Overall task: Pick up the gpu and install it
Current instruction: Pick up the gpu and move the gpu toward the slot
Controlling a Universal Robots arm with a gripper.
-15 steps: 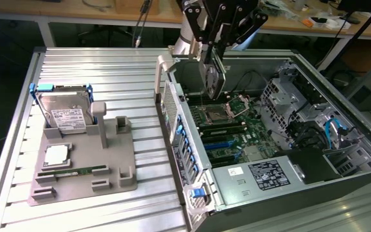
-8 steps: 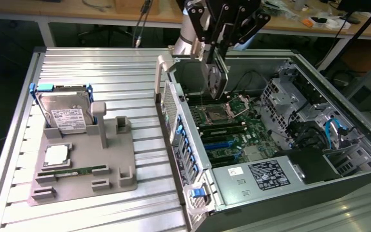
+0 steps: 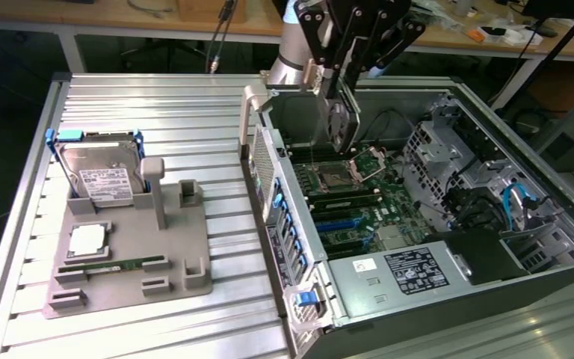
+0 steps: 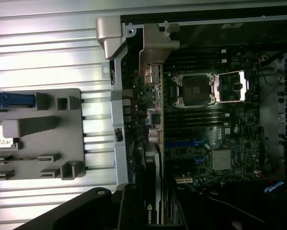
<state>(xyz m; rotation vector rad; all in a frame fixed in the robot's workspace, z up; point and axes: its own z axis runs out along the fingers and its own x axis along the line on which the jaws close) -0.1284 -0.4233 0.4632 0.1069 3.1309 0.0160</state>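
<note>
Fingers (image 3: 317, 78) of the gripper (image 3: 339, 90) are clamped on the gpu (image 3: 344, 123), which hangs straight below them, long axis roughly level, over the motherboard's (image 3: 352, 217) far end inside the open computer case (image 3: 486, 307), well to the exterior view's right of the parts tray (image 3: 128, 292).
</note>
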